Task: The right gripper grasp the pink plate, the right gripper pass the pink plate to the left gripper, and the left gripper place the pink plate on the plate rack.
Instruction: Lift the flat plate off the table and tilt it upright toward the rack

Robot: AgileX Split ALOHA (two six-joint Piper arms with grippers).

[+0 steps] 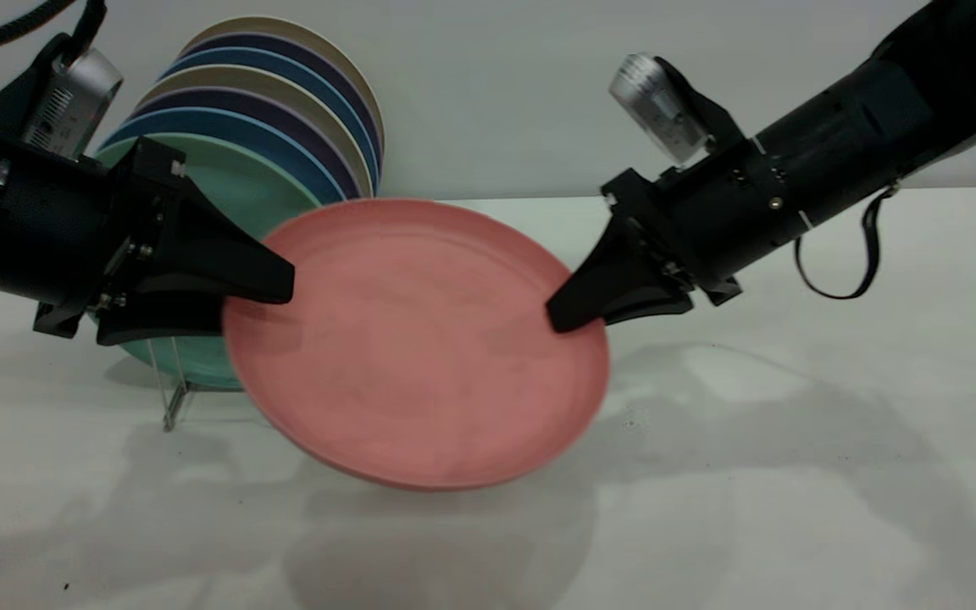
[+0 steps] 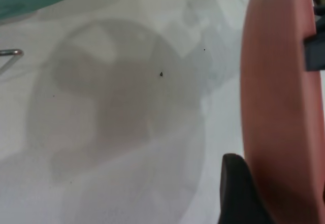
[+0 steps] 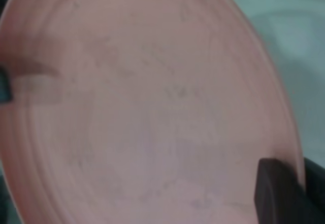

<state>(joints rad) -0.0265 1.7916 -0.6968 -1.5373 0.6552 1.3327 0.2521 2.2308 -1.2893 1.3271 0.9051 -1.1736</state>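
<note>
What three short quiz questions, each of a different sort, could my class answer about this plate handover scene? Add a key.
1. True or false: the pink plate lies flat on the table.
2. Which pincers clamp its rim? A) left only B) right only C) both
3. Fill in: the plate nearest the camera in the plate rack is ____.

Key:
1. False; it is held tilted in the air.
2. B; the right pincer clamps one edge, and the left pincer is still part open at the opposite edge.
3. Green.
</note>
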